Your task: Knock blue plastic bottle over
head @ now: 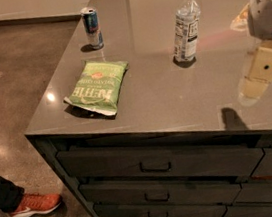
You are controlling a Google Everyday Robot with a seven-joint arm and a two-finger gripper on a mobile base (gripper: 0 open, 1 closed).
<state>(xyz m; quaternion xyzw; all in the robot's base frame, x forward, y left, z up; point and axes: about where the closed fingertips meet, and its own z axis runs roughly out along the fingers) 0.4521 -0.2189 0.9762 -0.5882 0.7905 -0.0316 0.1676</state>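
Observation:
The blue plastic bottle [185, 27] is clear with a white cap and a bluish-white label. It stands upright on the grey countertop [174, 95], towards the back middle. My gripper [250, 90] hangs over the right side of the countertop, to the right of the bottle and nearer the front, apart from it. Its cream-coloured finger [262, 65] points down and to the left, with its tip well above the surface.
A slim blue-and-silver can [91, 27] stands at the back left. A green chip bag [97, 85] lies flat near the front left. Drawers [156, 165] fill the cabinet front. A person's orange shoe [33, 205] is on the floor at the lower left.

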